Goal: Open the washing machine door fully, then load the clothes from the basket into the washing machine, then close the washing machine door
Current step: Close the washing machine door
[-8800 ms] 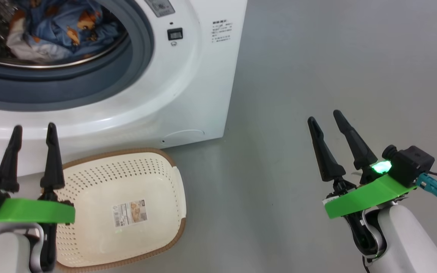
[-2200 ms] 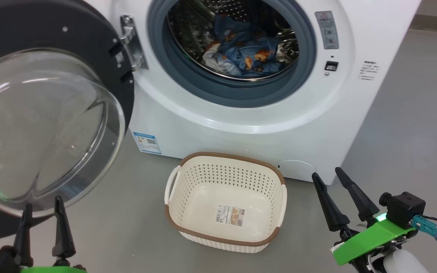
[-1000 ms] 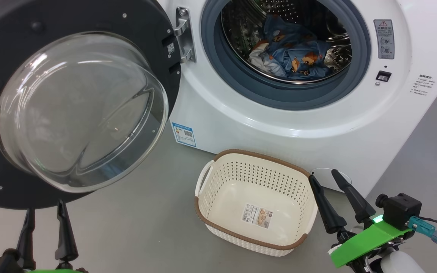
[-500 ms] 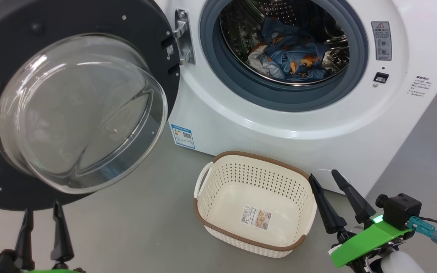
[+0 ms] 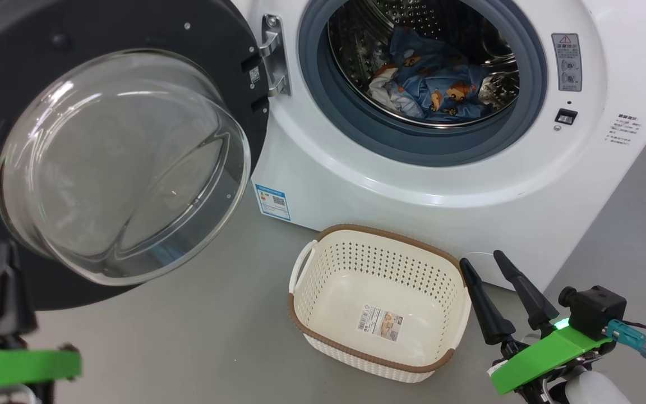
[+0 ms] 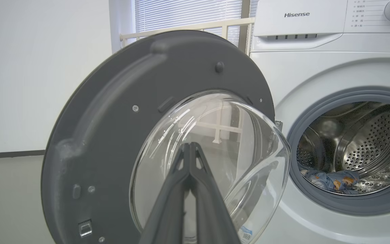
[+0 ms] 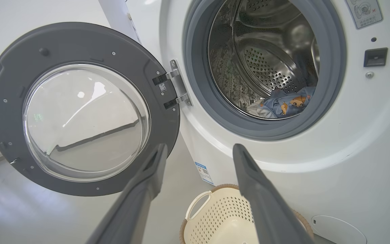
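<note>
Left gripper (image 6: 190,146), blurred at the head view's lower left, has its fingers pressed together on nothing, before the glass of the washing machine door (image 5: 104,33); whether it touches cannot be told. Right gripper (image 5: 480,259) gapes wide, empty, just beside the basket (image 5: 368,264), whose bottom bears a label sticker (image 5: 380,322). The open door is cut off at the top and left edges. The clothes (image 5: 435,84) lie in the drum (image 5: 356,45) of the washing machine (image 5: 413,185).

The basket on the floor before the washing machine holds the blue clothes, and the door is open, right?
No: the basket is empty. The head view shows the blue clothes inside the washing machine. The door is indeed open.
</note>
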You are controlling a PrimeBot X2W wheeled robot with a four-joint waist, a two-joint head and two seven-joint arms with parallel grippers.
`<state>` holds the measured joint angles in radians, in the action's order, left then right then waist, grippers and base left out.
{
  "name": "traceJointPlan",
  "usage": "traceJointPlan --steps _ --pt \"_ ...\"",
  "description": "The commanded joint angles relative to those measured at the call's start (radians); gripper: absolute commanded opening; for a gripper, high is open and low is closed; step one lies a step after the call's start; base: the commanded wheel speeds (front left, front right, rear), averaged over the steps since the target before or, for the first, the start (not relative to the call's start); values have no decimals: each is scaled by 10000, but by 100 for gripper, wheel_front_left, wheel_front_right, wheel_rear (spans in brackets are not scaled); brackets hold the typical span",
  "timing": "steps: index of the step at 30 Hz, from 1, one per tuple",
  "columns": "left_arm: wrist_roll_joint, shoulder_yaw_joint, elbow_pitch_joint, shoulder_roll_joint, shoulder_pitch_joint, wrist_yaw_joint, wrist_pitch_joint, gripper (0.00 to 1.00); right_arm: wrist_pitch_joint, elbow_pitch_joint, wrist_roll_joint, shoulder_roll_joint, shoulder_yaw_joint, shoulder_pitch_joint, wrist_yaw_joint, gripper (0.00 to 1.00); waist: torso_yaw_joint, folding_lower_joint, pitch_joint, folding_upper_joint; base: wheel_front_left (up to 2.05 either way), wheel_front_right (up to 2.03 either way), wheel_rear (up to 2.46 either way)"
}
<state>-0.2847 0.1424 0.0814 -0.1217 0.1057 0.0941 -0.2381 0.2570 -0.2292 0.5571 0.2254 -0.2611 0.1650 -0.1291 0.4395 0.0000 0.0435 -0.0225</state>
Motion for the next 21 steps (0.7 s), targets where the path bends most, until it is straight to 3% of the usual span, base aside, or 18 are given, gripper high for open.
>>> traceJointPlan --steps 1,8,12,21 --pt "-168 510 -415 -581 773 89 153 0 48 229 39 72 -167 -1 -16 100 30 0 -9 0 0 0 0" --pt "-1185 1004 -881 -1764 2447 233 1149 0 48 216 56 113 -259 -3 -16 100 -13 0 -23 0 0 0 0" --pt "-2346 1595 -784 -2301 3520 270 1840 0 48 216 70 180 -288 21 -16 100 -104 0 3 0 0 0 0" --pt "-5145 3041 1692 -3446 5854 245 3731 0 48 238 62 408 -391 187 -16 100 -307 0 352 0 0 0 0"
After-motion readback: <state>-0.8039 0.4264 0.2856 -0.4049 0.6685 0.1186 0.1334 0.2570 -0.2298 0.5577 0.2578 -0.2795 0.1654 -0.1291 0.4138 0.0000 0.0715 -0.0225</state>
